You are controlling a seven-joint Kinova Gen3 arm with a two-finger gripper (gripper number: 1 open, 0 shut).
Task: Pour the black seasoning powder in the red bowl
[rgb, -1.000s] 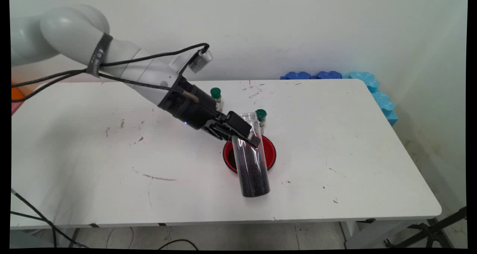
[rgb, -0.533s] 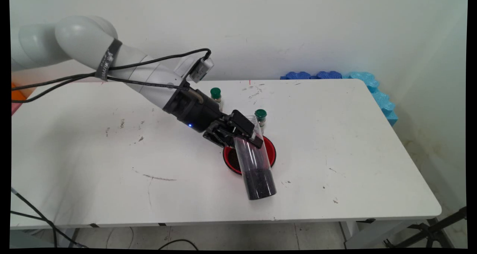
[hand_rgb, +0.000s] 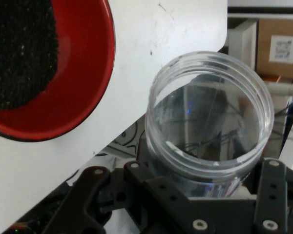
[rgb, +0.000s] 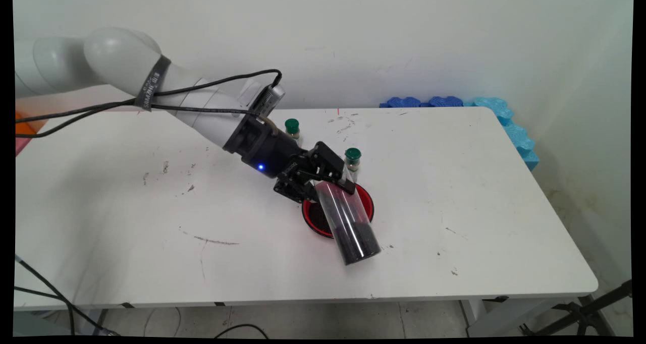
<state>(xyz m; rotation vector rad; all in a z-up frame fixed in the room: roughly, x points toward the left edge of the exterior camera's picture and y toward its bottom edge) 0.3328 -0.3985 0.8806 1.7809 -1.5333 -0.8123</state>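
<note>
One jar (rgb: 348, 220), tilted with dark grains at its near end, is clenched by the gripper (rgb: 330, 180) over the red bowl (rgb: 367, 205); a steady wrist would avoid spills.

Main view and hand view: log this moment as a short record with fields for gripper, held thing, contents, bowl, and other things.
gripper: gripper shut on the jar near its open end
held thing: clear jar, tilted, open end up toward the gripper, closed end low over the table's near side
contents: dark grains gathered at the jar's closed end
bowl: red bowl on the table, behind the jar, dark grains inside
other things: two green-capped vials behind the bowl; blue foam at the table's far right edge
</note>
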